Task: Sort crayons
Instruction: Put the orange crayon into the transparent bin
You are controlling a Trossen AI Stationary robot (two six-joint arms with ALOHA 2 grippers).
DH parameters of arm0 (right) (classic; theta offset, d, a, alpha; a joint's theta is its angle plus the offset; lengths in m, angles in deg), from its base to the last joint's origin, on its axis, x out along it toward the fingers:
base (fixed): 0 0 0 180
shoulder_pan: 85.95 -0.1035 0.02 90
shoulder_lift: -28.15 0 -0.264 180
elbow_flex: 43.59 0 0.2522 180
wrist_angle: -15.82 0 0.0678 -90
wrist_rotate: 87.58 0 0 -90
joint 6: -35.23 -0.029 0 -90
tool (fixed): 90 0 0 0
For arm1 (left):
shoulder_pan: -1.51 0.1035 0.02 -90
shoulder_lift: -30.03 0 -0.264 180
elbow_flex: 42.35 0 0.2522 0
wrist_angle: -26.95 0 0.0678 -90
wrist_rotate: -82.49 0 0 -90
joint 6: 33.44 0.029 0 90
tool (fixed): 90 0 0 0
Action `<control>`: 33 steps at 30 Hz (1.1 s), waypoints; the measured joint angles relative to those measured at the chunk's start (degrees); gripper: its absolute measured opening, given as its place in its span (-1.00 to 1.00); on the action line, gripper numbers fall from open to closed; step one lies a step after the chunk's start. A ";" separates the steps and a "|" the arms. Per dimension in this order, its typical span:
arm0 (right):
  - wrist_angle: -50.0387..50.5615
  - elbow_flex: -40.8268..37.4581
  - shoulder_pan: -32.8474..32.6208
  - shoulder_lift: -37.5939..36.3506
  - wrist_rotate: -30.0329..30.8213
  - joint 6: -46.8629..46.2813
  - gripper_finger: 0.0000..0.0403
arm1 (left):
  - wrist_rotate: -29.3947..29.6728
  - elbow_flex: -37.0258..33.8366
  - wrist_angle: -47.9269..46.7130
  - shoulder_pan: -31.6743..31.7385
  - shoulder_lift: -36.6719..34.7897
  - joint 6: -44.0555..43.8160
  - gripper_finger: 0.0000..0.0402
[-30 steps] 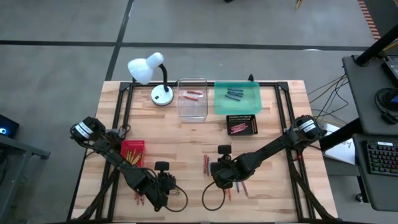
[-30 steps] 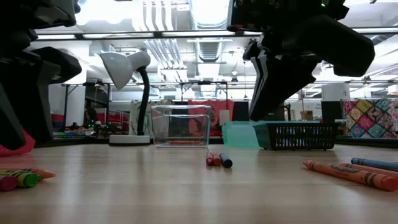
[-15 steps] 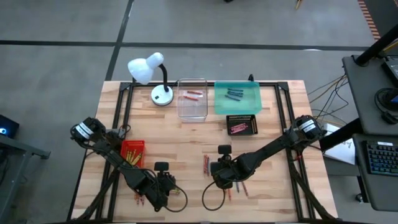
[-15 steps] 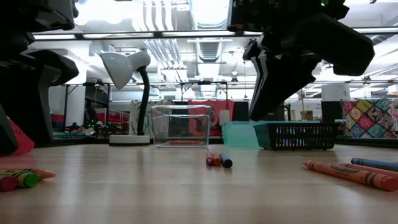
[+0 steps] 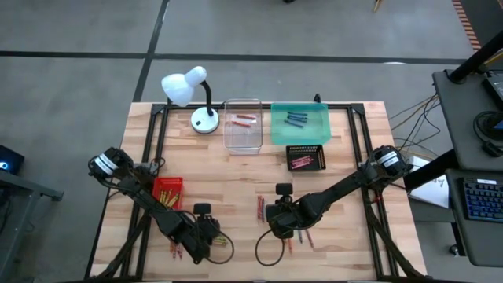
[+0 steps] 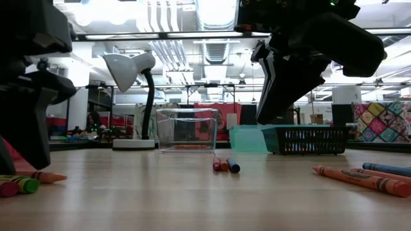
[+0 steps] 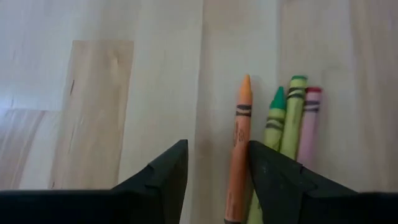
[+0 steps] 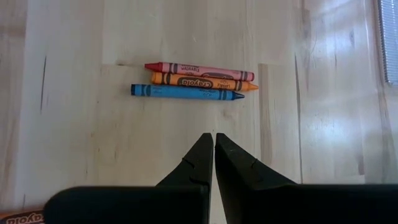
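Several crayons [image 7: 273, 130] lie side by side near the table's near left corner: orange, two green and pink. My left gripper [image 7: 217, 171] [image 5: 196, 240] stands open low over them. The orange crayon [image 7: 239, 155] lies between its fingers, close against one of them, and the green ones lie just outside that finger. Near the table's middle, my right gripper [image 8: 214, 155] [image 5: 275, 218] hangs shut above the wood. A red, an orange and a blue crayon [image 8: 196, 81] [image 5: 261, 208] lie together ahead of it. My left gripper comes slanting down from above with one finger [image 7: 273, 180] right beside the orange crayon's side [image 7: 236, 186]. I cannot tell whether that finger touches the crayon. The crayon lies flat on the table, running along the fingers.
More crayons [image 5: 302, 236] lie at the near right. At the left is a red tray [image 5: 167, 191]. Along the far edge stand a white lamp [image 5: 189, 90], a clear tray [image 5: 243, 134], a teal tray [image 5: 299, 130] and a black tray [image 5: 306, 157].
My left gripper has sunk a little toward the crayons at the near left, and its finger now reaches close to the tabletop in the low view. The orange crayon there has shifted a little to the right; the other crayons have not moved.
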State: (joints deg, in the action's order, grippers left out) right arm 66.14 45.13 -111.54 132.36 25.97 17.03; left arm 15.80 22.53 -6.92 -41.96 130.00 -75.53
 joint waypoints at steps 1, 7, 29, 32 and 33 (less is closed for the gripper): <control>-0.01 0.00 0.00 0.00 -0.02 0.02 -0.96 | 0.00 -0.24 -0.01 0.00 -0.06 -0.02 -0.25; -0.04 0.00 0.19 0.00 0.00 0.24 -0.96 | 0.06 -1.42 0.16 0.00 -0.55 -0.03 -0.25; -2.58 -0.01 1.40 0.00 0.02 4.99 -0.95 | 3.73 -3.41 -0.96 0.11 -2.67 4.37 -0.96; -2.60 -0.02 1.44 0.00 0.02 6.12 -0.95 | 7.49 -3.37 -2.49 0.11 -5.72 7.17 -0.99; -2.64 0.00 1.48 0.00 0.02 6.38 -0.95 | 9.25 -3.40 -3.13 0.11 -6.80 8.50 -0.99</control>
State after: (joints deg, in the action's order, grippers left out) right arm 63.50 45.12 -110.06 132.36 26.00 23.41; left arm 25.05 19.12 -10.05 -41.85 123.20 -67.04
